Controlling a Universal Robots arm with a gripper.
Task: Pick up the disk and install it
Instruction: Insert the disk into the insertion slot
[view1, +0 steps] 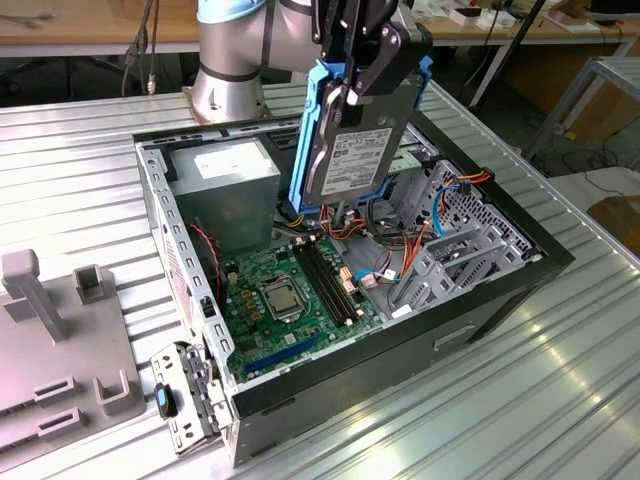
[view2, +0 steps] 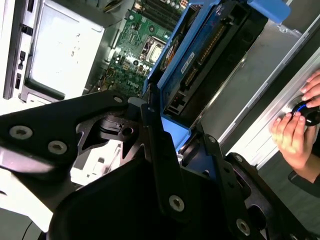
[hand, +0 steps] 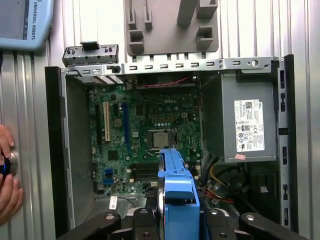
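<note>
Gripper (view1: 352, 92) clamped on disk (view1: 348, 160), held on edge above case (view1: 400, 362); any tilt or slip in the grip and it could snag cables (view1: 408, 245) or clip board (view1: 285, 292) going in.

My gripper (hand: 178, 220) clamps the blue-framed disk (hand: 177, 182) edge-on over the open case (hand: 55, 150). Beneath lies the motherboard (hand: 145, 125); a hand (hand: 9, 195) rests alongside.

Bright even light; glare on ribbed table (view1: 560, 400); soft shadows.
</note>
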